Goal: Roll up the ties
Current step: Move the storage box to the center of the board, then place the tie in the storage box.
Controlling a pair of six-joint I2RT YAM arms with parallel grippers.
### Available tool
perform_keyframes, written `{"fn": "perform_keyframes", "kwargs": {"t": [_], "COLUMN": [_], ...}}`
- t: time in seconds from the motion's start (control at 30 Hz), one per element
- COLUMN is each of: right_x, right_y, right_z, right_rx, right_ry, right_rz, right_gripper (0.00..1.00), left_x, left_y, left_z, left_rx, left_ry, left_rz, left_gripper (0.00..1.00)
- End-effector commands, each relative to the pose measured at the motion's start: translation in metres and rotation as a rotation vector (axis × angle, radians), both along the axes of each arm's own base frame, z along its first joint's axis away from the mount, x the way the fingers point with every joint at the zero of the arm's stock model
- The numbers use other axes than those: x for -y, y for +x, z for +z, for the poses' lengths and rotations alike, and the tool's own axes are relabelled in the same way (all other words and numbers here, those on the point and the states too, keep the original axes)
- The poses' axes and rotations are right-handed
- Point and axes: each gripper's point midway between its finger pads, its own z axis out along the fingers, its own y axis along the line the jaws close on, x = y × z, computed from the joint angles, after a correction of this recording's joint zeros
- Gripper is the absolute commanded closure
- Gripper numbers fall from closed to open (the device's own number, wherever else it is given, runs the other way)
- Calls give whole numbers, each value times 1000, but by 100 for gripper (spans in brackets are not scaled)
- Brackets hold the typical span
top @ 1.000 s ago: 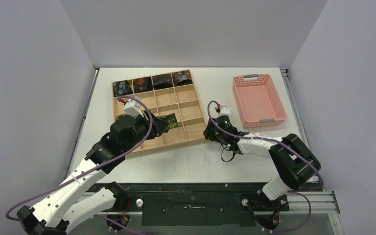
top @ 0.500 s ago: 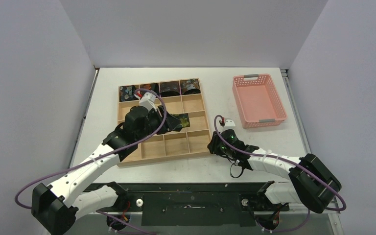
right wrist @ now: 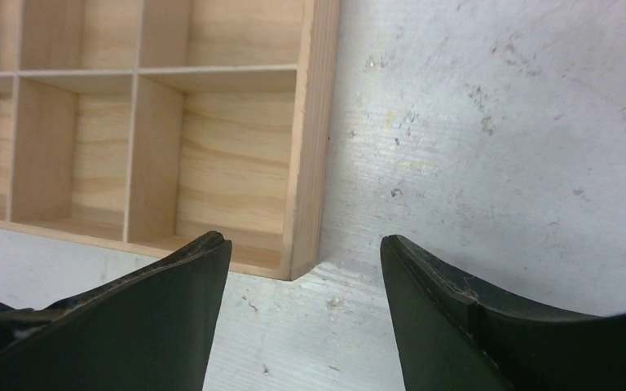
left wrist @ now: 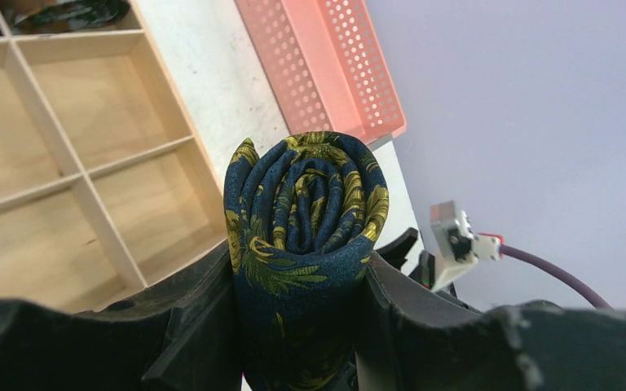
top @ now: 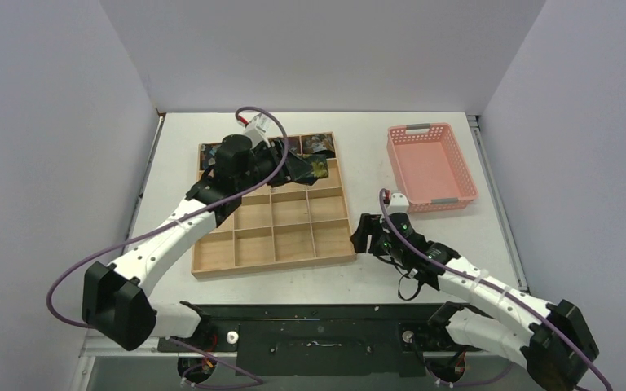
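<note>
- You see the right gripper (right wrist: 306, 244) at the bottom edge, its two dark fingers (right wrist: 155, 318) standing apart with nothing clamped between them.
- Locate one outer corner of the wooden tray (right wrist: 314, 122) in the gap between the fingertips; you cannot confirm contact.
- Note the thin dividers forming square compartments.
- Right of the tray you see the pale, speckled table (right wrist: 497, 147).

Top camera looks down; close wrist cameras share the wooden tray (right wrist: 314, 122).
</note>
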Motion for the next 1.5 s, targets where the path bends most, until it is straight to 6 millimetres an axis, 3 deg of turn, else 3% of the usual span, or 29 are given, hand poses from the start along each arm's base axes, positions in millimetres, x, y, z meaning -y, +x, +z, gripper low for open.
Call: {"fn": "perform_keyframes", "kwargs": {"t": [0.0,0.13,0.27,0.4,0.5,0.7,0.8,0.9,1.13,1.47], "right_x": [15,31,30,31,33,33,33,34,35,36], "right_y": [8,4,-3,-6,-8,-8,-7,-8,-7,-5], "right_z": [32,27,23,26,23,19,19,18,18,15], "right_rx": [98,104,112,132,131,123,126,127,133,131], "right_ry": [7,1,53,69,58,45,41,41,41,28], "right_rz": [-65,-135,-127,-116,-112,-103,-103,-103,-108,-115], "right_gripper": [31,31,32,32,32,32,32,32,32,32], "left_x": [25,43,68,90,96,98,92,84,73,59], "left_y": [21,44,59,69,78,99,113,126,141,139], "left_z": [36,37,33,11,-13,-62,-95,-116,-147,-184], "left_rx": [97,95,80,-27,-87,-183,-247,-278,-331,-397], "left_ry": [-67,-111,-143,-212,-241,-209,-134,-80,-37,112], "left_rz": [-109,-179,-294,-393,-397,-346,-289,-240,-176,-148], "left_gripper": [100,100,100,100,100,100,100,100,100,100]}}
